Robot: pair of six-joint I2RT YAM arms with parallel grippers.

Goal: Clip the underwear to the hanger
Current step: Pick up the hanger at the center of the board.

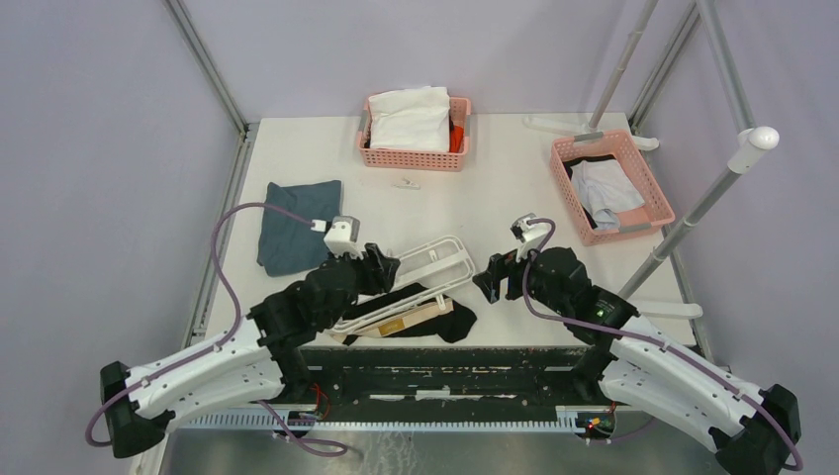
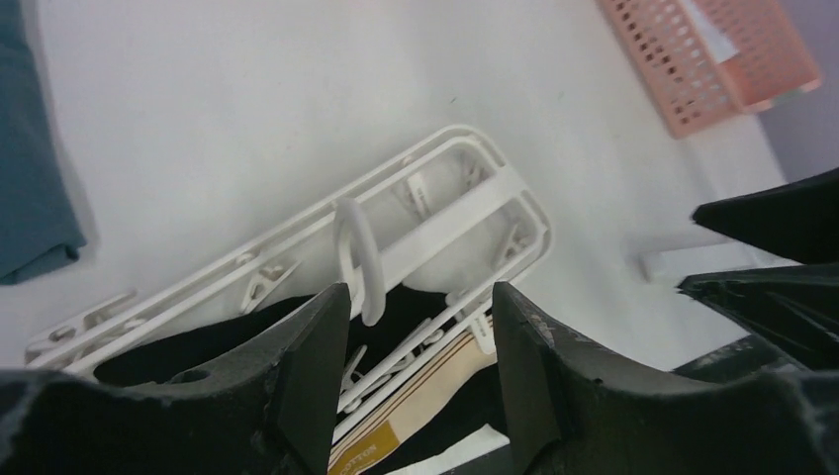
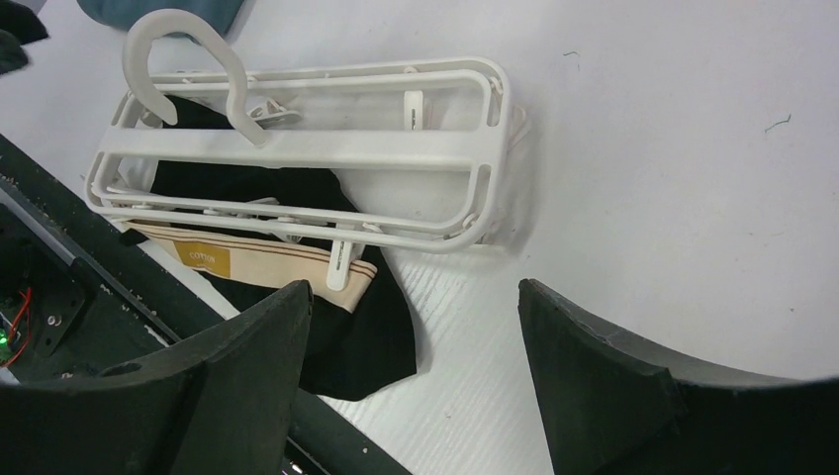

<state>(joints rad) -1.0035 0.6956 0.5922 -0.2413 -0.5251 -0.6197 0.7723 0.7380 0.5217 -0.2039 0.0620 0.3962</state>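
The white hanger (image 1: 435, 265) lies flat on the table on top of the black underwear (image 1: 440, 322), whose tan waistband (image 2: 435, 396) shows under its near rail. My left gripper (image 1: 381, 269) is moving and closing near the hanger's hook (image 2: 358, 257), with nothing between its fingers. In the right wrist view the hanger (image 3: 297, 148) is seen whole, and one of its clips (image 3: 339, 262) sits over the end of the waistband on the underwear (image 3: 366, 327). My right gripper (image 1: 492, 282) stands open and empty, just right of the hanger and clear of it.
A folded blue-grey cloth (image 1: 297, 223) lies at the left. At the back stands a pink basket (image 1: 411, 158) with a white garment. Another pink basket (image 1: 566, 148) sits at the right beside slanted metal poles (image 1: 693, 213). A loose clip (image 1: 406, 183) lies mid-table.
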